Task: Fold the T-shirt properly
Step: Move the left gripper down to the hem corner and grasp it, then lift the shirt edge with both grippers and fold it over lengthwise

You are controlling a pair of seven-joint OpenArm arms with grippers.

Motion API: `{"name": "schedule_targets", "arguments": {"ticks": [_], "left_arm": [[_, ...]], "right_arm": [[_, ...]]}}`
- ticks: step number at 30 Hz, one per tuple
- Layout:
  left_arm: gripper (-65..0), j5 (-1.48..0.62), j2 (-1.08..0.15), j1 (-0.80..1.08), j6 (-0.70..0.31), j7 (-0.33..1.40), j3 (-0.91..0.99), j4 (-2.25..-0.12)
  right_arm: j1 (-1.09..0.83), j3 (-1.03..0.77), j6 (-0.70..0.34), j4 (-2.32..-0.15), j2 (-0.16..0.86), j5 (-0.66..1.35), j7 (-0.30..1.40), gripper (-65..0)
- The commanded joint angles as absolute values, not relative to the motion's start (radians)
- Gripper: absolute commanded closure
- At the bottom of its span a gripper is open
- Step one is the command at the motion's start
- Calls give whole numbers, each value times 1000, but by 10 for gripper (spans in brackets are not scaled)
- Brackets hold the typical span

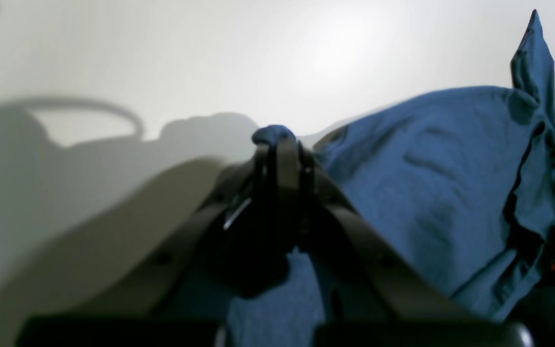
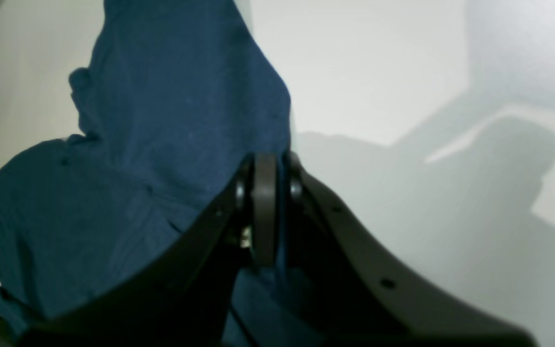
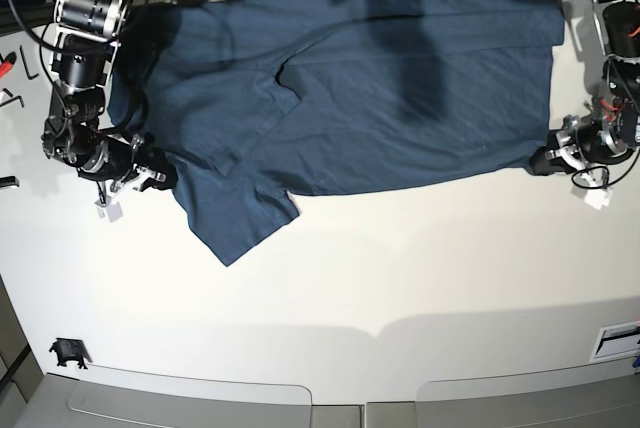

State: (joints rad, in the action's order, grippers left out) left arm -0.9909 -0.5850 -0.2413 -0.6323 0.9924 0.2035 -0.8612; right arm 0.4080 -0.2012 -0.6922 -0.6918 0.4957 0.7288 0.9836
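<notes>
Left hand (image 3: 545, 160) is pinched shut on the hem corner of the plain dark teal-blue cotton T-shirt (image 3: 360, 98), at about three o'clock in the base view; in its own wrist view a small nub of blue cloth pokes out above the closed tips. Right hand (image 3: 160, 174) is likewise clamped on the shirt's edge at nine o'clock, near the shoulder and the loose sleeve that points toward seven o'clock. The T-shirt lies spread lengthwise across the white tabletop (image 3: 400, 278), filling its twelve o'clock half, with a crease running near the collar side.

With both corners of the near edge gripped, you appear set to carry that edge over toward twelve o'clock. Lift both hands together and level, so the cloth between them stays taut and does not sag into a wrinkle. Check that each pinch holds every layer you mean to move. Watch the loose sleeve: it could trail or bunch under the fold. Lay the edge down parallel to the far edge before you let go.
</notes>
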Motion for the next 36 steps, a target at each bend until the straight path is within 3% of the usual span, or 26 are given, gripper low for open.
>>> {"name": "schedule_targets", "arguments": {"ticks": [1,13,19,26,33,36], "left_arm": [[0,-1016,-614,-252,-638,981,209,-887],[0,-1066,-630,-113,-641,1033,213,-1103],[0,-1065,-630,-20,-641,1033,329,-1243],[0,-1068,-630,88,-641,1032,492,-1314],[0,-1068,-630,180,-641,1032,512,-1315],[0,-1068,-630,207,-641,1041,512,-1316]], "right_arm": [[432,-204,-698,-722,516,744,975,0],[235,-212,-698,-1048,515,746,1018,0],[119,-306,-698,-1200,515,821,1076,0],[91,-505,-698,-1224,515,921,1215,0],[84,-636,-698,-1224,515,1134,1384,0],[57,-644,-698,-1224,515,1133,1390,0]]}}
